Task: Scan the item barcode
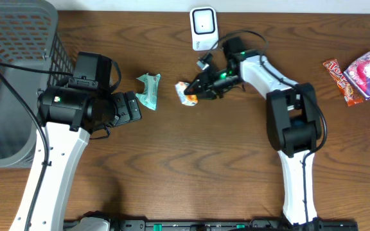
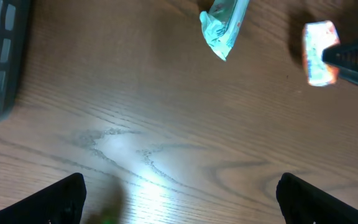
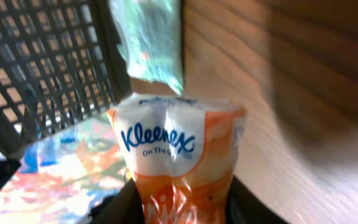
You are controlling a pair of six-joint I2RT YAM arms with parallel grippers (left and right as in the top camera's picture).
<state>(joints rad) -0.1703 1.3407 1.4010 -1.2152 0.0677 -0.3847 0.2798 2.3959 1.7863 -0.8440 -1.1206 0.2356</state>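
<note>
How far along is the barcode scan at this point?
Done: the right end effector has the Kleenex pack between its fingers. In hand: the pack is near the white scanner but not yet presented to it. Left: turning the barcode to the scanner. The teal packet and the snacks lie untouched, and the left end effector is open and empty.
</note>
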